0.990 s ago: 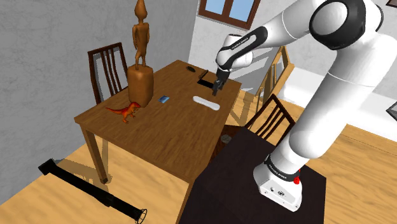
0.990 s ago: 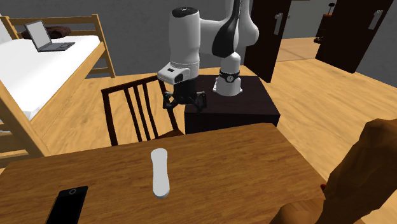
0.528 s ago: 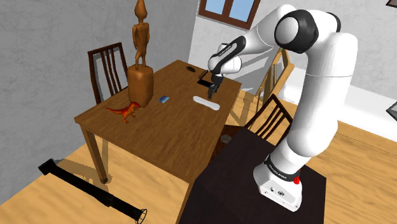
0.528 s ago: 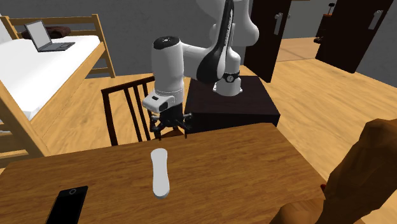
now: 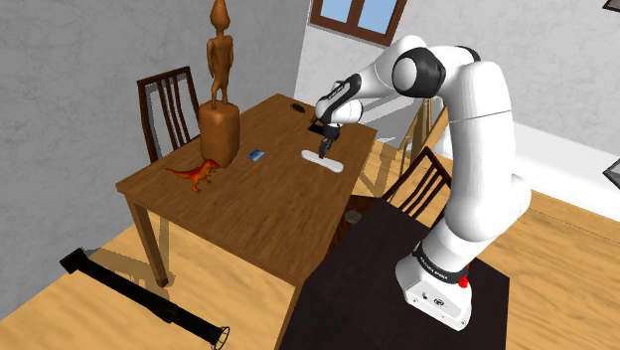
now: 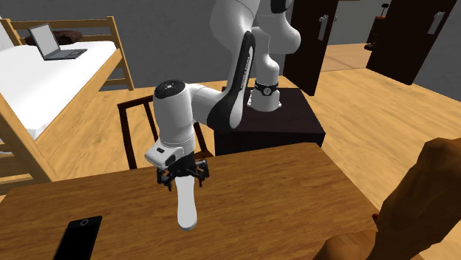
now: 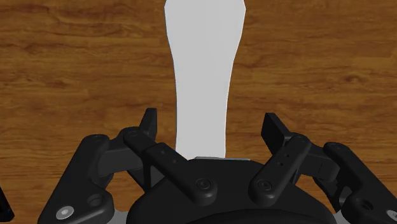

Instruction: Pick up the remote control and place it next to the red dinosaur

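Note:
The remote control is a plain white elongated bar lying flat on the wooden table. My gripper hangs low over it, open. In the wrist view the remote runs between the two black fingers, with a gap on each side and neither one touching it. The second exterior view has the gripper over the remote's end nearest the arm. The red dinosaur stands near the table's far corner, at the foot of a tall wooden statue.
A small blue object lies between the remote and the statue. A black phone and a dark round thing lie by the window end. Chairs stand at two table sides. A bunk bed stands behind.
The arm has swung out from the stand and down over the table. The gripper has dropped from above the table's edge to straddle the remote's end. The remote has not moved.

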Robot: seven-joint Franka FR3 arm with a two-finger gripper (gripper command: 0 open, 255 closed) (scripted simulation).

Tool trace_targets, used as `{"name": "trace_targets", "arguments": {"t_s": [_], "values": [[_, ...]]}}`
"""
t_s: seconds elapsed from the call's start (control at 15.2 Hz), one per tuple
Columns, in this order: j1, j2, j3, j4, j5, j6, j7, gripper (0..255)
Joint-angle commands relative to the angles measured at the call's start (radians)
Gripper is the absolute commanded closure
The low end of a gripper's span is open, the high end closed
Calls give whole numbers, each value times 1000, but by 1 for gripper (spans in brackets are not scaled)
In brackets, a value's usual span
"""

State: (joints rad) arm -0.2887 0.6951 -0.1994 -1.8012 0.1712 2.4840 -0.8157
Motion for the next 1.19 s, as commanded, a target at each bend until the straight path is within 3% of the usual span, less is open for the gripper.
{"name": "trace_targets", "arguments": {"t_s": [0.0, 0.4, 0.92, 0.99, 1.12], "values": [[-11, 36, 6, 28, 5, 7, -10, 0], [-23, 110, 21, 55, 17, 55, -17, 0], [-23, 109, 21, 55, 17, 55, -17, 0], [-23, 109, 21, 55, 17, 55, -17, 255], [-23, 109, 21, 54, 17, 55, -18, 255]]}}
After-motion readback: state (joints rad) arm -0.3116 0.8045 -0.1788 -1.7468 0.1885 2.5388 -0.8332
